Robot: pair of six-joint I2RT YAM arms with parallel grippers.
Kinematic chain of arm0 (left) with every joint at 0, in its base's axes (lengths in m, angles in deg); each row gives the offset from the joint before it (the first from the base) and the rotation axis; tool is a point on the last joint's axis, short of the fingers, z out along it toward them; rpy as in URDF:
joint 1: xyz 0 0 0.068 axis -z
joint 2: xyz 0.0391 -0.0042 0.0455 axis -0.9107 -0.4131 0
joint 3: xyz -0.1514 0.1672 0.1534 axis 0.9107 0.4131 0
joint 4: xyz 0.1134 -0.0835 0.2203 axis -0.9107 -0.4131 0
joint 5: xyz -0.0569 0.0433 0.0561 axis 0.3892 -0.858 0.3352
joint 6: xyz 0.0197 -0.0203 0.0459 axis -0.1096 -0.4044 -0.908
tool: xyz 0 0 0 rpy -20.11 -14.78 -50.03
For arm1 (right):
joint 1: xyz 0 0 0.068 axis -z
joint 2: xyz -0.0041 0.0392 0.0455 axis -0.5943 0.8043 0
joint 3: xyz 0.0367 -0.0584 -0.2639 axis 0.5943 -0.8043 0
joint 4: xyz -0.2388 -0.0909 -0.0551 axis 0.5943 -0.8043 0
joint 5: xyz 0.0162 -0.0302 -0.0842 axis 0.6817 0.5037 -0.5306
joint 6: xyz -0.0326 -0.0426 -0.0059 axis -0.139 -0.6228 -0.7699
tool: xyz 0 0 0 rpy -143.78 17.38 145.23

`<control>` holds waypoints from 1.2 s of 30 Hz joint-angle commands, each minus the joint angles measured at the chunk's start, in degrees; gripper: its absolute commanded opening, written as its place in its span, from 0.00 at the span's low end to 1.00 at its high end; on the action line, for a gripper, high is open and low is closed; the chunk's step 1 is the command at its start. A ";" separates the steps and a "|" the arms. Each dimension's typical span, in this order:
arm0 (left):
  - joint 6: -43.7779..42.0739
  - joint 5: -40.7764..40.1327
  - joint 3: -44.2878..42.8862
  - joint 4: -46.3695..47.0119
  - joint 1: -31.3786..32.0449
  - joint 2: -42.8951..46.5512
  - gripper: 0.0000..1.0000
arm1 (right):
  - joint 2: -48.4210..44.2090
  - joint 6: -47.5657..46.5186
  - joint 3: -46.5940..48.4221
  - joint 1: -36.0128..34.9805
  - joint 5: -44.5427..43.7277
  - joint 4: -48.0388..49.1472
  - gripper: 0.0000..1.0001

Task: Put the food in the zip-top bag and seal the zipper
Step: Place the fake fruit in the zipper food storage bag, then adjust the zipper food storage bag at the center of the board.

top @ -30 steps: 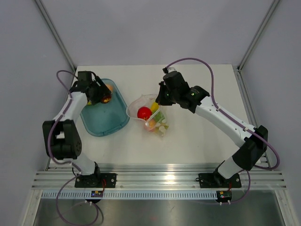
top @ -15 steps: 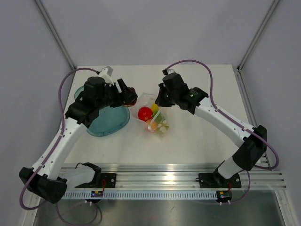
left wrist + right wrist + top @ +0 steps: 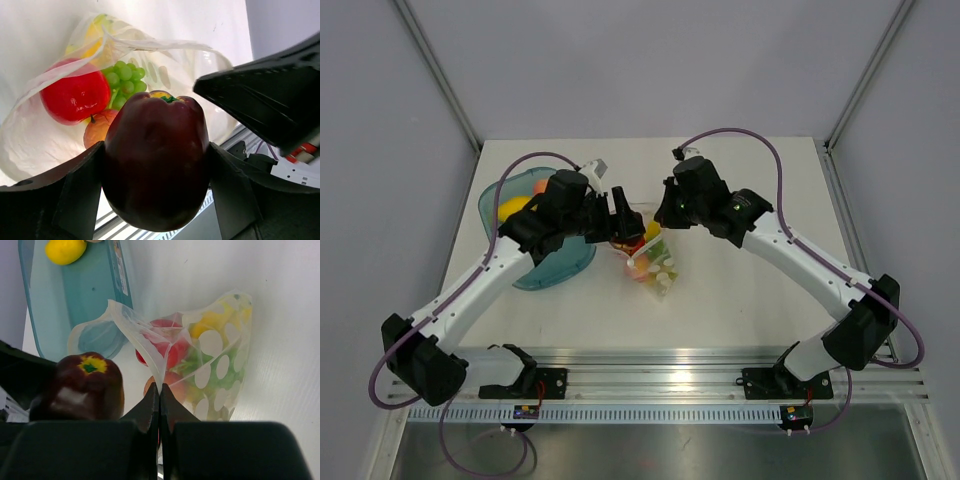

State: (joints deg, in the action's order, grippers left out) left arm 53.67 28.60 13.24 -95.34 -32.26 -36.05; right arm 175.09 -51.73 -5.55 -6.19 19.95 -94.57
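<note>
1. Top camera: high behind the left end effector (image 3: 623,222) and right end effector (image 3: 658,220), looking down on the counter (image 3: 720,310).
2. Left wrist camera: close behind its end effector, facing the zip-top bag (image 3: 30,140) beyond.
3. Right wrist camera: likewise, sharing that bag.

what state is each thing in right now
zip-top bag: open, unsealed, red apple and green grapes inside
left gripper: gripping the dark red bell pepper just outside the bag's mouth
right gripper: shut, pinching the bag's rim
teal tray: holds a lemon
</note>
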 commanded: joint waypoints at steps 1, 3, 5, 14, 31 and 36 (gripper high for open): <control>0.63 0.33 -3.14 2.18 0.76 -2.52 0.84 | -3.25 0.36 0.37 -0.41 -1.38 1.74 0.00; 0.45 0.15 -4.20 1.64 0.93 -3.05 0.91 | -3.33 0.27 0.46 -0.41 -1.55 1.21 0.00; -0.16 -0.81 -5.86 0.68 1.28 -2.87 0.97 | -3.60 0.18 0.20 -0.41 -1.73 1.29 0.00; -3.68 -14.51 -9.04 -7.50 1.20 1.87 0.76 | -3.86 -0.78 -0.77 -0.33 -0.94 1.82 0.00; -5.70 -19.55 -4.46 -10.93 0.85 -9.64 0.49 | -2.19 -5.35 1.95 -0.41 -2.52 -4.32 0.05; -0.53 -7.08 -1.04 -1.82 0.85 -7.89 0.04 | -2.19 -7.72 4.41 -0.41 -2.44 -6.87 0.33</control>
State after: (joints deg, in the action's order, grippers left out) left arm 49.95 13.28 10.84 -105.05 -31.36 -45.95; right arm 173.69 -56.61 -4.89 -6.19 18.36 -100.19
